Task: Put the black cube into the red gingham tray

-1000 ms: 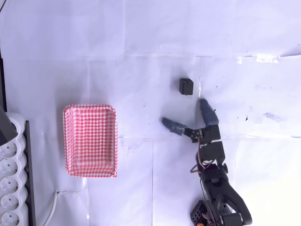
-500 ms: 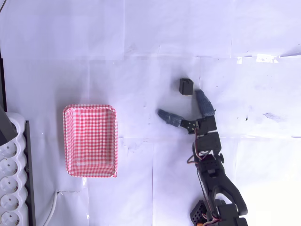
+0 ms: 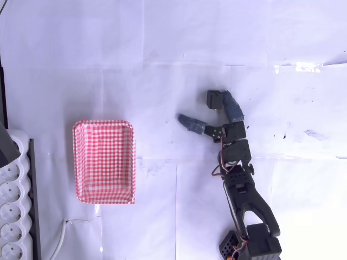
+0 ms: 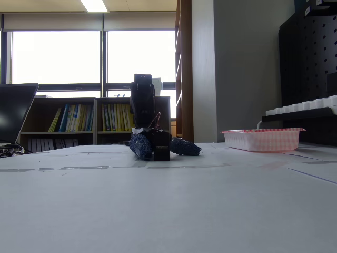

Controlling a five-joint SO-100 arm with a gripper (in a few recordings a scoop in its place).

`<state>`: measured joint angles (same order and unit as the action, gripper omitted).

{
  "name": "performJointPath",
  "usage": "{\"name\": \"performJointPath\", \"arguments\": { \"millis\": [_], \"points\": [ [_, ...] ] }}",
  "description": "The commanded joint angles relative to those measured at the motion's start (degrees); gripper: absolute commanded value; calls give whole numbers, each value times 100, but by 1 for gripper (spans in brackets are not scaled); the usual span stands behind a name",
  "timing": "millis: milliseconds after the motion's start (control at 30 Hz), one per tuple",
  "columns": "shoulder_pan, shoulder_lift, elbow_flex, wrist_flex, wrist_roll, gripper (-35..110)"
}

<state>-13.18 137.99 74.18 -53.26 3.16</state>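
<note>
The black cube (image 3: 214,99) rests on the white table, right of the centre in the overhead view. My gripper (image 3: 203,106) is open wide just below and right of it. The right finger (image 3: 233,107) lies along the cube's right side, touching or nearly touching it; the left finger (image 3: 190,122) is well apart. In the fixed view the cube (image 4: 161,153) sits low in front of the gripper (image 4: 171,151), between its blue-wrapped fingers. The red gingham tray (image 3: 103,124) lies at the left with nothing in it; in the fixed view the tray (image 4: 261,139) is far right.
A white power strip (image 3: 12,211) and its cable lie along the left edge beside the tray. In the fixed view a laptop (image 4: 15,113) stands at the far left and a black pegboard (image 4: 308,63) at the right. White paper sheets cover the table.
The arm has reached further up the overhead picture, bringing the open gripper from below the cube up to it, with the right finger now beside the cube. Cube and tray have not moved.
</note>
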Motion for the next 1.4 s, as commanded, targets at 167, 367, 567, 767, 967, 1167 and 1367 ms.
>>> {"name": "performJointPath", "arguments": {
  "millis": [167, 367, 567, 767, 967, 1167, 1367],
  "points": [
    [35, 264, 633, 88, -9, 57],
    [35, 448, 932, 70, -79, 56],
    [53, 554, 1099, 62, -141, 52],
    [44, 589, 1090, -18, -149, 46],
    [9, 589, 993, -158, -185, 32],
    [-35, 527, 914, -185, -202, 12],
    [-26, 457, 870, -132, -158, 0]
  ]
}}
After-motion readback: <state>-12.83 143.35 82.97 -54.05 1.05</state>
